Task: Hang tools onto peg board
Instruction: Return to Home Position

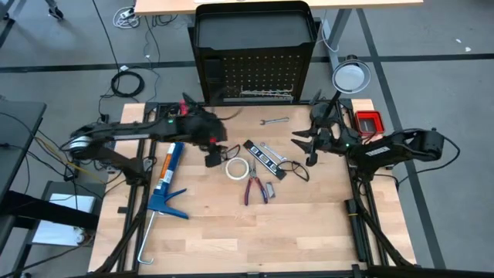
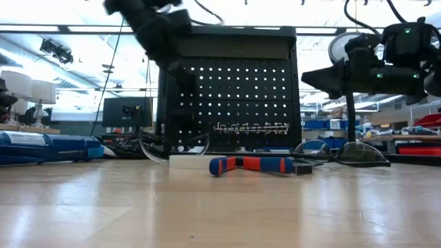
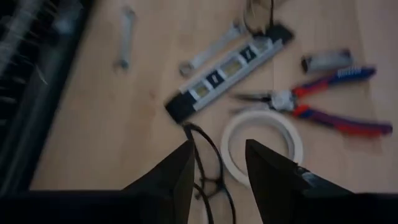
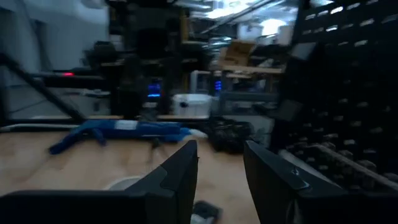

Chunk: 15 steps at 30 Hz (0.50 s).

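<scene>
Left claw [image 1: 214,157] is hovering, parted and empty, partly hiding safety glasses [image 3: 211,182]; right claw [image 1: 303,151] is gaping empty near the peg board [image 1: 255,73].

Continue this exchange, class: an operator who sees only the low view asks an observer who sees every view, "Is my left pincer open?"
Observer: Yes, the left pincer is open, above glasses.
Operator: What lies behind the pliers?
Observer: A slanted level, between them and the peg board.
Operator: And the right pincer?
Observer: Open too, and empty.
</scene>
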Motion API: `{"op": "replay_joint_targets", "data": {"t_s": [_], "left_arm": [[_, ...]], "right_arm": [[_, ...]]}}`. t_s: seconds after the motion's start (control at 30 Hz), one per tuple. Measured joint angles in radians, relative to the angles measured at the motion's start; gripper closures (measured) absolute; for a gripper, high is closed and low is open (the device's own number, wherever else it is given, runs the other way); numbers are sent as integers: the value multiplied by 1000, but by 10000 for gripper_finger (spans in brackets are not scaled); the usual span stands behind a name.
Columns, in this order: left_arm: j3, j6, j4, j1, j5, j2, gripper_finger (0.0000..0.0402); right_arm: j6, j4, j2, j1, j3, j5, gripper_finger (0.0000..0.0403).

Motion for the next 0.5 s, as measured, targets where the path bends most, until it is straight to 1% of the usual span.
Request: {"op": "replay_joint_targets", "data": {"t_s": [0.1,0.2,0.27,0.4,0.5], "left_arm": [[-140,-23,134,11,-11,-133,255],[-259,-30,204,21,-14,-252,255],[-318,-29,253,29,-14,-327,255],[-431,-28,330,51,-16,-474,255],[-483,-28,359,63,-14,-558,255]], "right_arm": [[12,5,-1,-5,0,-4,265],[23,-1,-2,-5,0,-4,266],[27,0,-3,-5,0,-4,268],[84,23,-7,-5,1,-4,272],[131,40,-12,-5,0,-5,275]]}}
